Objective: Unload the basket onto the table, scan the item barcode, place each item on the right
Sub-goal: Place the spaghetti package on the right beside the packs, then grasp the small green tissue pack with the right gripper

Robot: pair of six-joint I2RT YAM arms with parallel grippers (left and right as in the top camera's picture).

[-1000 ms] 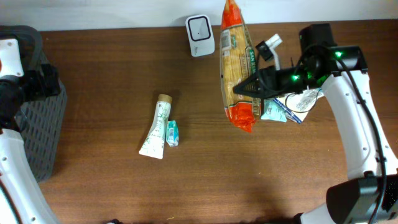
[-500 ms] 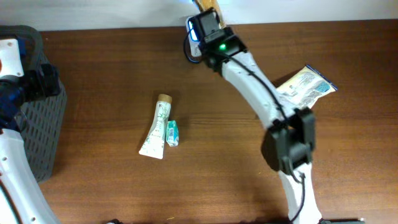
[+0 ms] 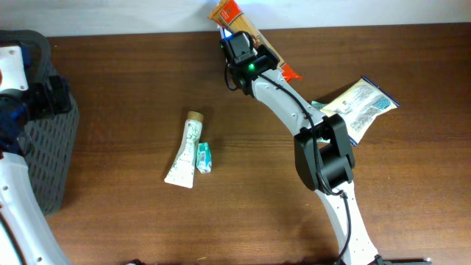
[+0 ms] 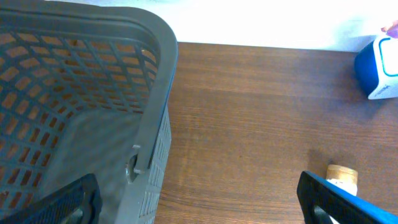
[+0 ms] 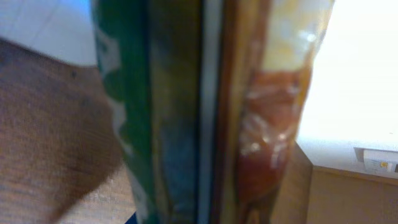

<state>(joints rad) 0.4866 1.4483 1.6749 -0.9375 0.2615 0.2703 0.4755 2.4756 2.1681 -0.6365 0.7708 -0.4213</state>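
Orange snack packet (image 3: 234, 15) pinched tight in the right gripper (image 3: 254, 44), poised over the scanner (image 4: 379, 71) beneath it, likely presenting its barcode.

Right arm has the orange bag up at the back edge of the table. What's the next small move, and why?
Likely a slight roll of the orange bag over the scanner. The right gripper is shut on the bag close above the scanner, but no barcode shows in any view, so it may not be facing the scanner.
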